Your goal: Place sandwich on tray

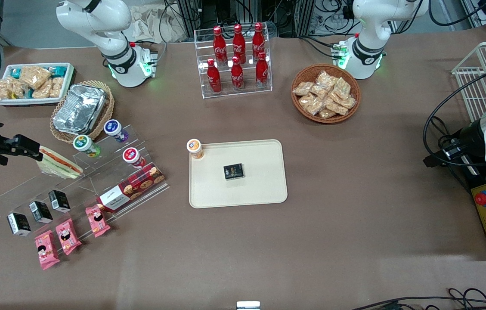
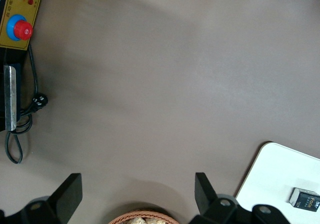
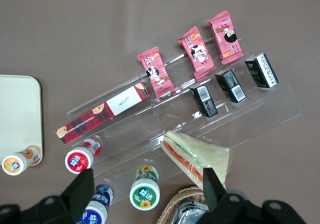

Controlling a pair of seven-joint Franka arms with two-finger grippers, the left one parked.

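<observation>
Low in the front view, toward the working arm's end of the table, three pink snack packets lie in a slanting row in front of a clear stepped stand. On its middle step stand three small black boxes, with a long red cookie box alongside them.

In the middle of the frame the tray lies flat on the brown table. A small black box sits near its centre and an orange-lidded cup stands at one of its upper corners.

The sandwich is well apart from the tray, lying on an upper step of the stand beside three yogurt cups. The gripper overlaps the sandwich's outer end in the image, though how high above it the gripper is, I cannot tell. In the right wrist view its fingers are spread wide, holding nothing, and the sandwich is overlapped in the image by the tip of one of them. Whether that finger touches the wrap, I cannot tell.

Higher in the frame, a foil container rests in a wicker basket, a white tray of snack packs sits farther up, and a round basket of cracker packs lies toward the parked arm's end. Farthest off, red cola bottles fill a clear rack.
</observation>
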